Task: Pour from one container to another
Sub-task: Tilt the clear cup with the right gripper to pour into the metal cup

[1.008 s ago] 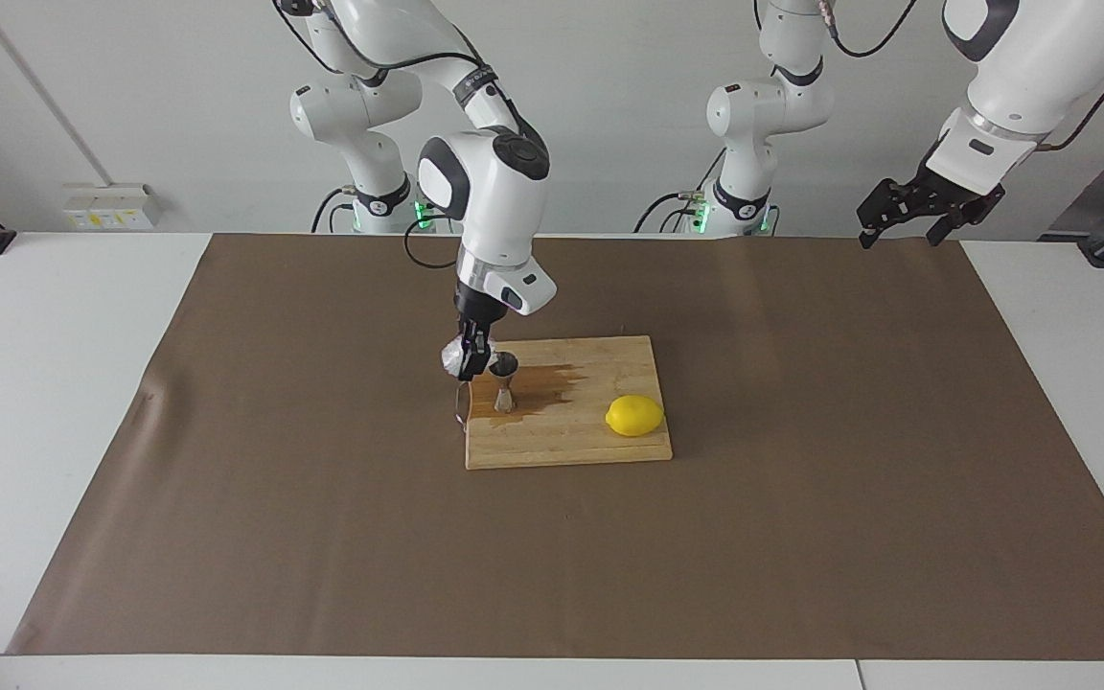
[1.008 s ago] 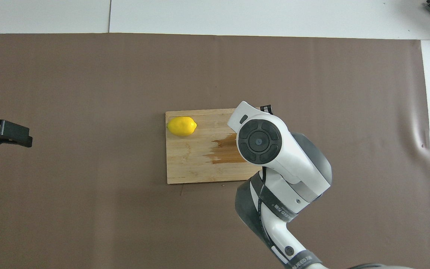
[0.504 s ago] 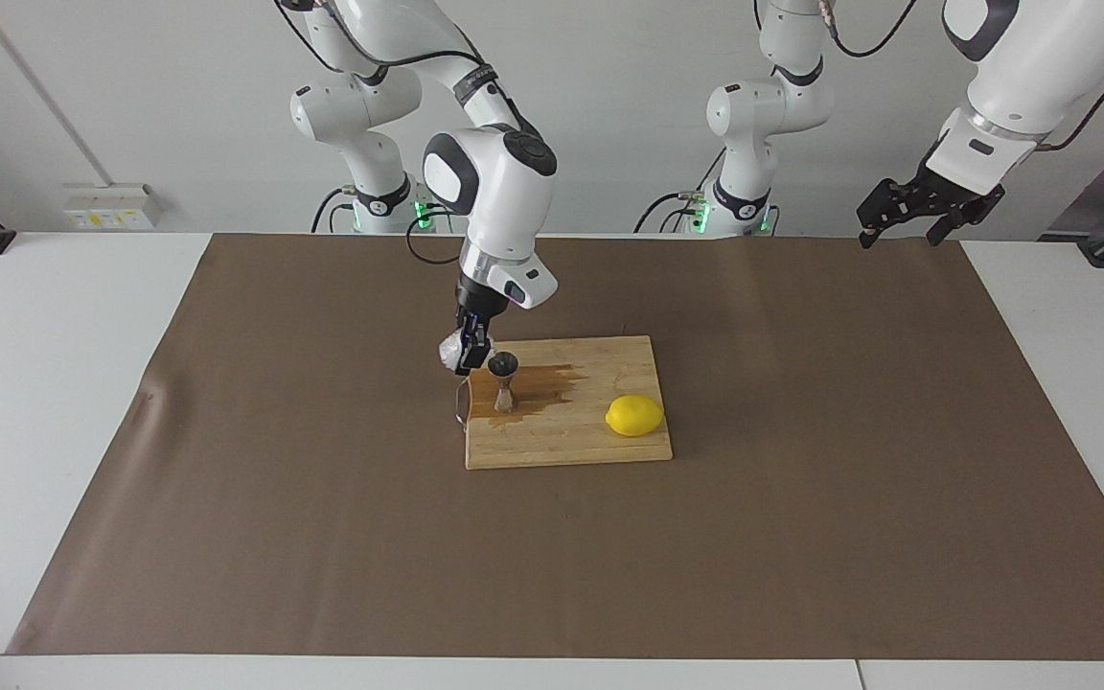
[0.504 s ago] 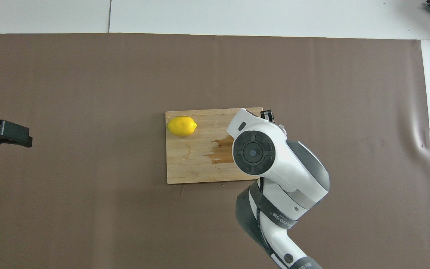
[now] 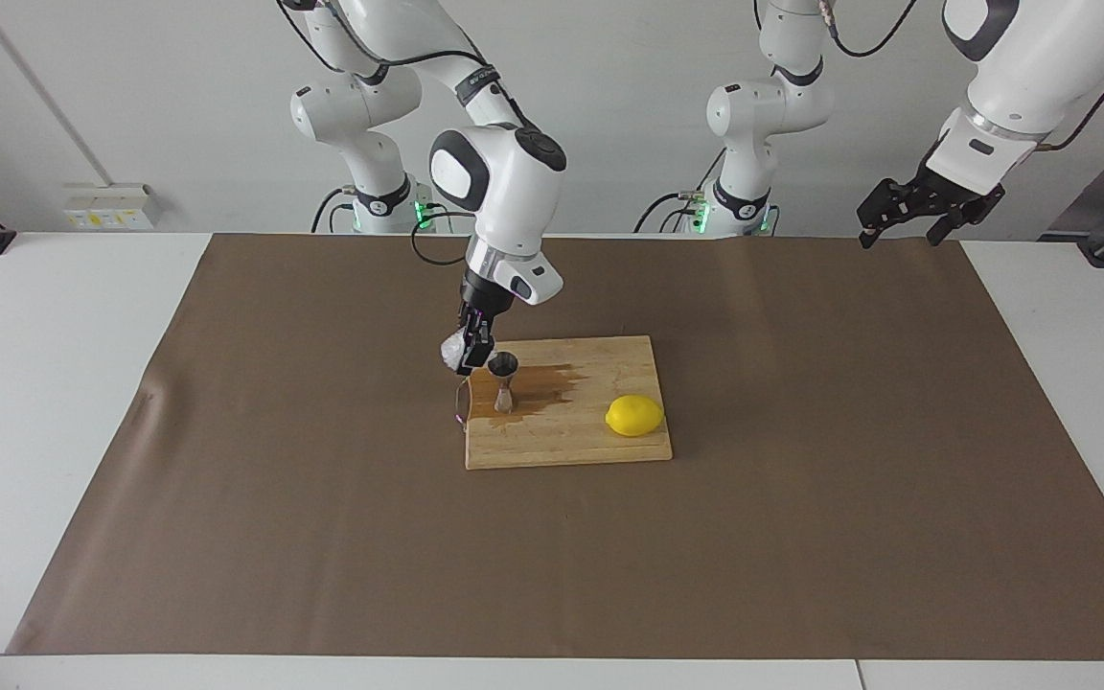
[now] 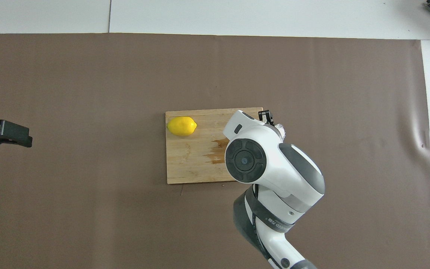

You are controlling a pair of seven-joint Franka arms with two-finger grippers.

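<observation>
On brown mat, wooden board [image 5: 600, 436]: held clear cup [image 5: 453, 351], seemingly tilted, clamped in right gripper [image 5: 473, 353] just beside upright jigger's [image 5: 504, 381] rim; left gripper [image 5: 918, 213] open, waiting.

Both arms are glossy white with rounded, bulbous joint housings and dark grey bands where the segments meet. The right arm [image 5: 499, 192] has a round black cap with a ring pattern on one joint, and small white lettering on a grey collar. Black cables loop around the upper links. Green lights glow at each base. Both grippers are black, the left gripper [image 5: 914, 213] skeletal and angular.
</observation>
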